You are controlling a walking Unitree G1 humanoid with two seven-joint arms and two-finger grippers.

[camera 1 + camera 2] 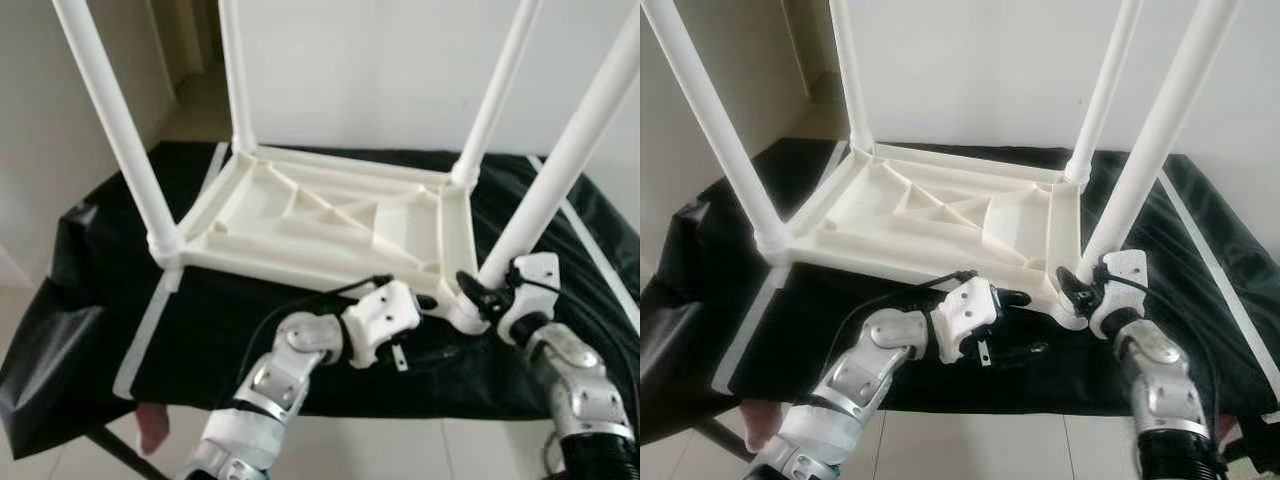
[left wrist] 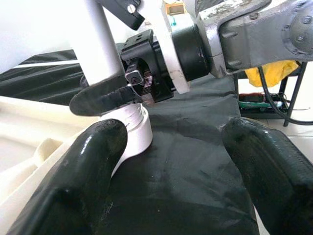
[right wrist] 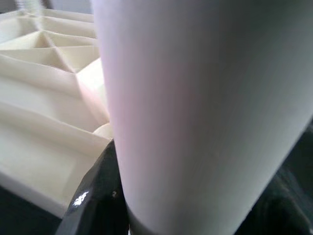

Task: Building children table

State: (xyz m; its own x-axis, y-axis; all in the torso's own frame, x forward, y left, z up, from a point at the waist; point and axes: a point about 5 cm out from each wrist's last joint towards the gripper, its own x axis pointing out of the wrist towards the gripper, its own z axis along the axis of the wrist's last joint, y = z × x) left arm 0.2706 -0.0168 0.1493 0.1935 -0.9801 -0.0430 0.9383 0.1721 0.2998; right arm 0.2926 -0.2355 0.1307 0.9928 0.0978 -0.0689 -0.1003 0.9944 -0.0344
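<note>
My right gripper [image 1: 478, 292] clamps the table leg [image 1: 560, 170] at 4 o'clock of the tabletop [image 1: 330, 215]; left gripper [image 1: 425, 300] wide, empty. Risk: twisting off-axis cross-threads the socket.

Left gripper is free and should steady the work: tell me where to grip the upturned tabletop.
Take the near rim of the tabletop, coming in level from the robot's side: that thin upright wall suits the open left gripper, clear of the right gripper clamping the near-right leg.
</note>
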